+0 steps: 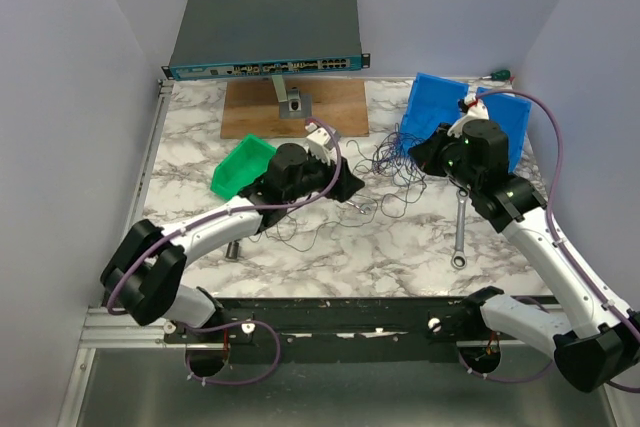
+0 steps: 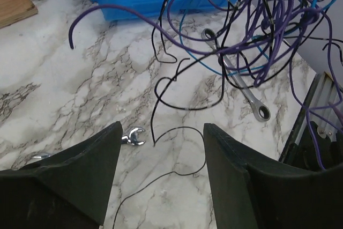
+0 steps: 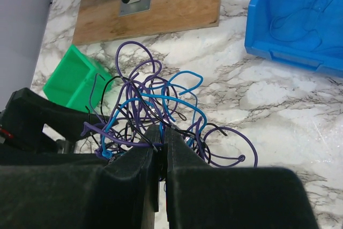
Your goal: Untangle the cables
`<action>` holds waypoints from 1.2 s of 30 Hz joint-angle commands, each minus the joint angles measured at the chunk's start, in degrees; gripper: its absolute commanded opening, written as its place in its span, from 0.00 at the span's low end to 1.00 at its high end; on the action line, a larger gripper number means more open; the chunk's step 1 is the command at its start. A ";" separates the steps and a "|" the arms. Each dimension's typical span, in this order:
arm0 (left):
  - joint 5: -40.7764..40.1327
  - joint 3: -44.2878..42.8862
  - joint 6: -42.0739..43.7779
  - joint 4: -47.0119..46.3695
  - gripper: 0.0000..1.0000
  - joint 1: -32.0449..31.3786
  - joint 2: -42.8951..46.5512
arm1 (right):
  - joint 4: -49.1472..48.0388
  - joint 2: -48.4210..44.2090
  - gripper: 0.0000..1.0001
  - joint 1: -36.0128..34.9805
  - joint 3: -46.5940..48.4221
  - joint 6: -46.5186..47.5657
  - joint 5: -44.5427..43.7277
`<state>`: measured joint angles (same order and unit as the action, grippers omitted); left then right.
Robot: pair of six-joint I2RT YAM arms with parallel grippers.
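Purple, blue and black cables (image 3: pixel 155 105) are all one knotted clump, so I judge the job barely begun: no strand lies fully separated, apart from a few thin black loops trailing loose on the marble table (image 1: pixel 400 257). From above, the clump sits just right of the table's middle, at about 2 o'clock, between my two grippers.

My right gripper (image 3: pixel 162 135) has its fingers pressed together on a few strands at the clump's near edge. The rest fans away from the pinch toward 12 o'clock in its wrist view. My left gripper (image 2: pixel 162 132) is spread wide and holds nothing. One thin black loop lies on the marble between its fingers, and the main tangle hangs at its 1 o'clock, above the wrench (image 2: pixel 238 79).

Faint lines inside the blue bin (image 1: pixel 480 117) might be another wire; I cannot tell.

What's left, as I read it, is nearly everything: a second grip with the left, then drawing strands apart one by one.
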<state>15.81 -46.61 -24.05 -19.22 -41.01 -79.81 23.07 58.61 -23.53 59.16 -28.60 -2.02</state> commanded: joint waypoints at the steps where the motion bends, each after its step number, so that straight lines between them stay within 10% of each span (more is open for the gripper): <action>1: 2.19 -4.19 0.23 -5.47 0.62 -0.21 -5.30 | -0.22 -0.46 0.01 0.24 1.72 -1.26 1.58; 5: 2.20 -7.05 -0.03 -4.66 0.01 -0.21 -10.05 | -0.14 -1.06 0.01 0.24 1.11 -2.05 -1.27; 18: -1.92 9.35 -5.52 3.93 0.00 16.50 7.82 | 8.26 -2.41 0.01 0.42 -7.48 -14.34 -45.45; 36: -17.98 21.25 -15.31 16.82 0.00 24.09 28.35 | 13.54 -11.80 0.01 0.74 -12.95 -28.04 -59.37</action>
<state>3.57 -27.99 -35.53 -4.29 -17.76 -54.81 34.24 50.89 -23.14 47.11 -52.93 -53.87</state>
